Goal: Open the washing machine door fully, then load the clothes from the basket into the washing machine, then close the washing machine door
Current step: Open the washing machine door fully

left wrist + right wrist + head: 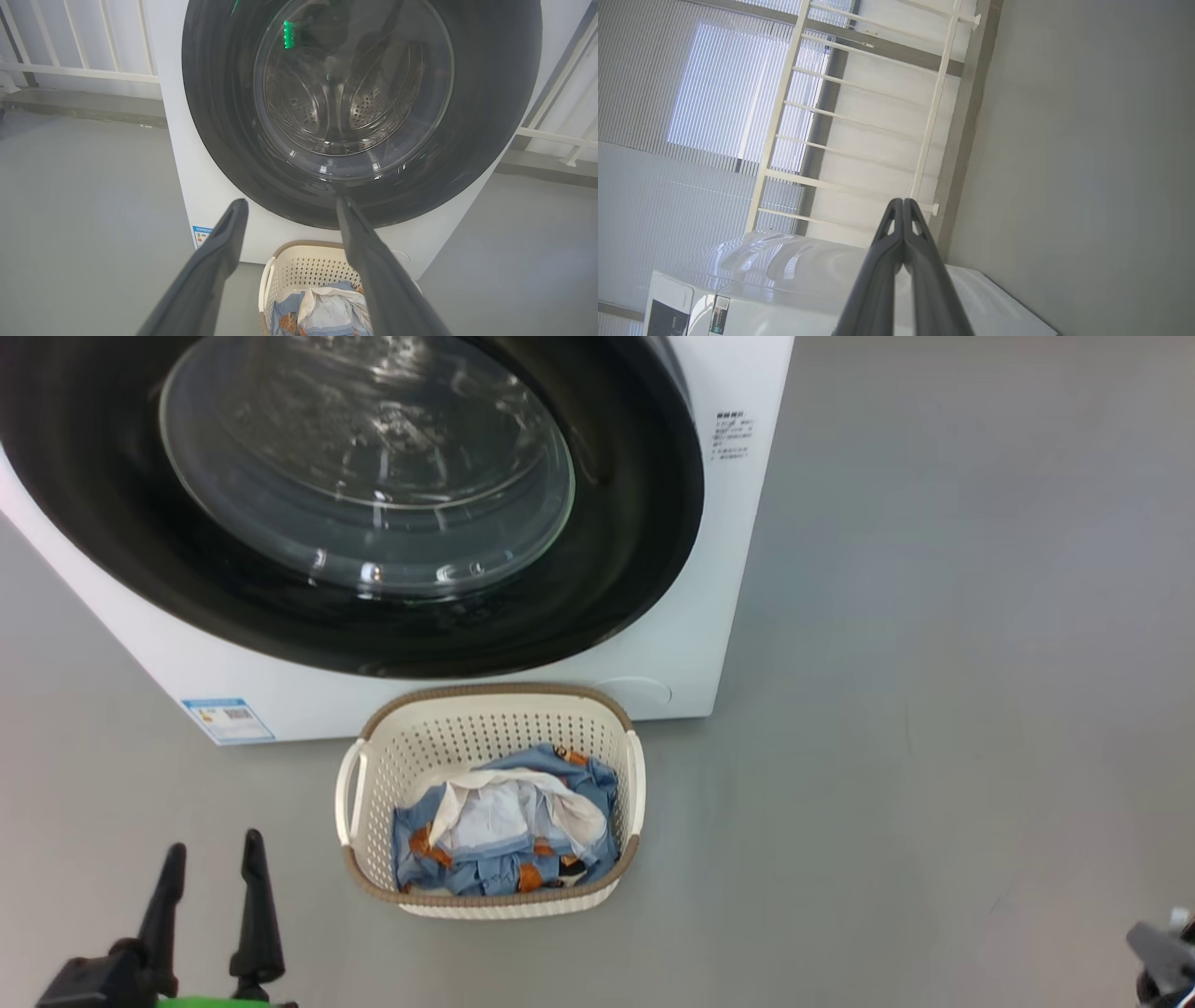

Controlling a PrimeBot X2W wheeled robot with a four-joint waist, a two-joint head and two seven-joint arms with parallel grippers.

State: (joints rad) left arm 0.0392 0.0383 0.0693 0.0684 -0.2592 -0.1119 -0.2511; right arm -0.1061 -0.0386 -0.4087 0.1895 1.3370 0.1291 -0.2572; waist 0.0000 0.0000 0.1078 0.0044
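The white washing machine stands ahead with its round black-rimmed door lying flat against the front, glass bowl window at its centre. On the floor before it sits the cream basket holding the clothes, light blue printed fabric with a white garment on top. My left gripper is open at the lower left, left of the basket and apart from it. In the left wrist view the left gripper points at the door, basket below. My right gripper is shut on nothing, aimed past the washing machine at a railing.
Grey floor spreads wide to the right of the machine and basket. A white railing and wall run behind the machine on both sides. A blue label marks the machine's lower left corner. A dark part of the right arm shows at the lower right.
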